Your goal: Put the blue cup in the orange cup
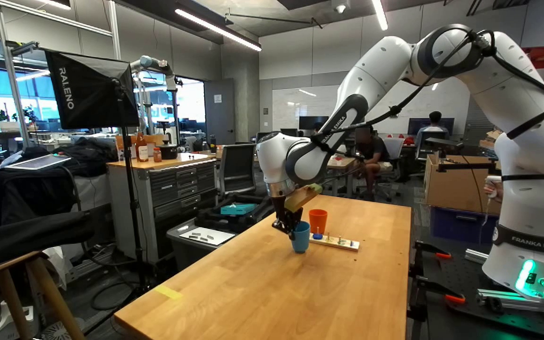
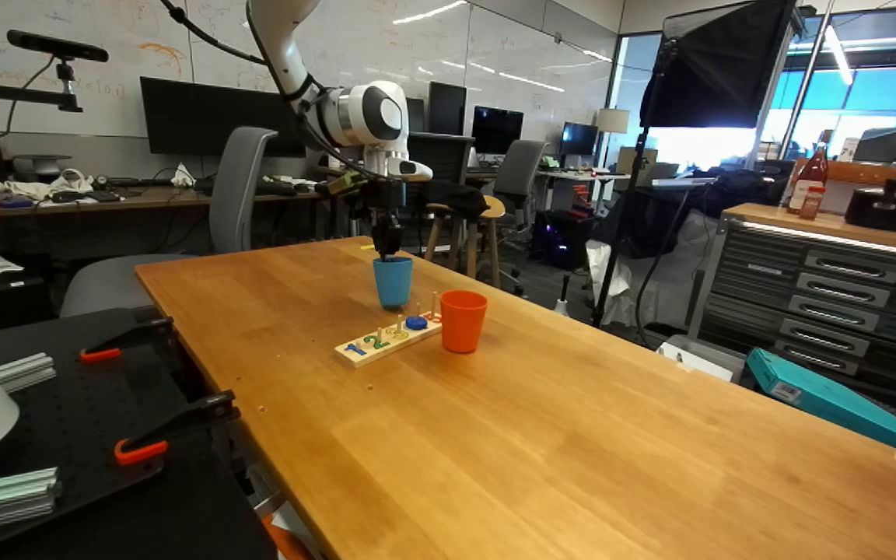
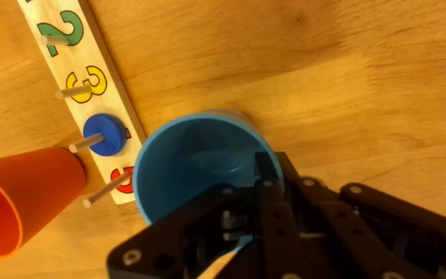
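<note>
The blue cup (image 1: pixel 301 242) stands upright at the table in both exterior views (image 2: pixel 393 285). I cannot tell whether its base touches the wood. In the wrist view its open mouth (image 3: pixel 192 162) faces me. My gripper (image 3: pixel 277 164) is closed on its wall, one finger inside the rim and one outside. The gripper also shows above the cup in both exterior views (image 1: pixel 292 227) (image 2: pixel 389 253). The orange cup (image 1: pixel 318 220) stands upright and looks empty, apart from the blue cup. It also shows in an exterior view (image 2: pixel 463 323) and at the wrist view's left edge (image 3: pixel 48 182).
A wooden number board (image 2: pixel 366 354) with upright pegs lies between the cups, also in the wrist view (image 3: pixel 110 104). A blue disc (image 3: pixel 111 135) sits on one peg. The board's end is close to both cups. The wooden table (image 1: pixel 272 293) has clamps (image 2: pixel 176 428) at the robot's side.
</note>
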You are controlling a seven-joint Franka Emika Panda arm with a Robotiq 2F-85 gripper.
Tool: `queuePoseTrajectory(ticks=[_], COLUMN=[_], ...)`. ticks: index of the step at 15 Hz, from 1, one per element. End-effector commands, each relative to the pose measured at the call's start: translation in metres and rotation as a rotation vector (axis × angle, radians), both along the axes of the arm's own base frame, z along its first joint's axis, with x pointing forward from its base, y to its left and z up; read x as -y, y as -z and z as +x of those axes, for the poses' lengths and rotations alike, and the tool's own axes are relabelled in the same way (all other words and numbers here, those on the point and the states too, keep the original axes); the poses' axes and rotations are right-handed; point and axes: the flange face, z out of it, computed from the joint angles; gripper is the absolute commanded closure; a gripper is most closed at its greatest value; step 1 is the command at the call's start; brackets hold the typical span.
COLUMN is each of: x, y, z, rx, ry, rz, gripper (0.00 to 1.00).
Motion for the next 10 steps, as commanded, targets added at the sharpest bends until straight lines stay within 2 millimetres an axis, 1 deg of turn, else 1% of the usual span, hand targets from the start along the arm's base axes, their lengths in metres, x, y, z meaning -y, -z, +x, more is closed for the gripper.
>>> queuePoseTrajectory(ticks=[1, 3, 6, 8, 10], x=[0.007, 0.016, 0.038, 0.055, 0.076], y=[-0.036, -0.056, -0.086, -0.101, -0.11], z=[0.026, 0.041, 0.062, 0.071, 0.075], rx=[0.041, 0.069, 0.096, 0.094, 0.081], ry=[0.036, 0.057, 0.108, 0.142, 0.175], rz=[-0.003, -0.016, -0.037, -0.069, -0.099], gripper=[0.94, 0.94, 0.94, 0.94, 0.94])
